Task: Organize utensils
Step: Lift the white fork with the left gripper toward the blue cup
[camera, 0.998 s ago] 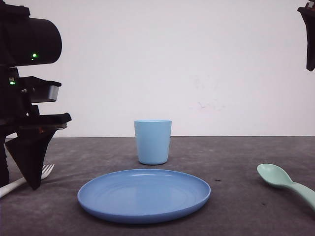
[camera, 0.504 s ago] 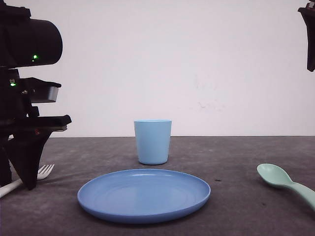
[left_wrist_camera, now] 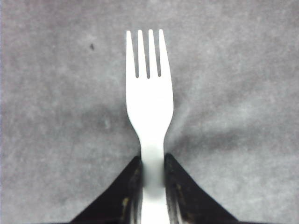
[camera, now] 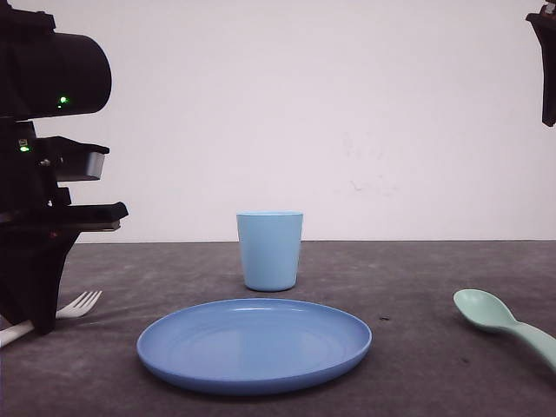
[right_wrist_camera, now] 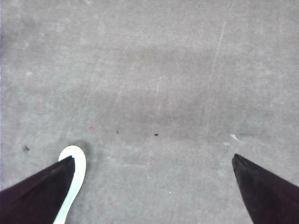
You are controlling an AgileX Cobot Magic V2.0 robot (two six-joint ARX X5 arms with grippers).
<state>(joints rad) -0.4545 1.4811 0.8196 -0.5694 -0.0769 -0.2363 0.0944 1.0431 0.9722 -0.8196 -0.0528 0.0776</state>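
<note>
A white four-tined fork (left_wrist_camera: pixel 149 102) lies flat on the grey table, and my left gripper (left_wrist_camera: pixel 153 161) is shut on its narrow handle, one finger pressed to each side. From the front the fork (camera: pixel 80 304) is at the far left, its tines poking out beside the left gripper (camera: pixel 35 317). The mint-green spoon (camera: pixel 495 314) rests on the table at the right. High over it, my right gripper (right_wrist_camera: pixel 152 161) is open with bare table between its fingers. The spoon's (right_wrist_camera: pixel 74 177) edge peeks out beside one finger.
A round blue plate (camera: pixel 254 343) sits at the front centre, with a light blue cup (camera: pixel 270 250) upright behind it. The right arm (camera: pixel 546 61) hangs at the top right corner. Grey table stretches between the plate and the spoon.
The left gripper's near finger has drawn in to the left against the fork handle, and the fork's tines have shifted slightly right. The right arm, plate, cup and spoon are unmoved.
</note>
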